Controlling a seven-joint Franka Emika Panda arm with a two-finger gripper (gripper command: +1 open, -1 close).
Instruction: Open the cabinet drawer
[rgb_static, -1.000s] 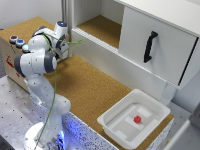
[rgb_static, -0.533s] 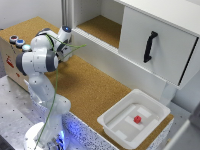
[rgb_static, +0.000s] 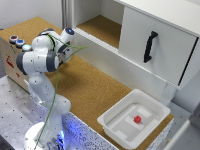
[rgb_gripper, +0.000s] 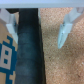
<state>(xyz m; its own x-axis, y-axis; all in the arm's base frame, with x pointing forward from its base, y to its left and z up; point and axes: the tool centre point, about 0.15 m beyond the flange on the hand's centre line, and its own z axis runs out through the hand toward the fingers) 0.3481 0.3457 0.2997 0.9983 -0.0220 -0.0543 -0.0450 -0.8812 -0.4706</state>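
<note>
- Exterior view: drawer with black handle sits at 2 o'clock; arm at 9 o'clock, well apart.
- Wrist view: claw spread, empty, above cork bench.

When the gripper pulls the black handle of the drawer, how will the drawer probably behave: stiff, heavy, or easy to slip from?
The drawer looks like a rigid white panel, so it should slide as one piece, not flex. Its size suggests some weight or resistance. The black bar handle stands off the front panel, probably giving fingers room to hook behind it, though its smooth look may let them slip.
</note>
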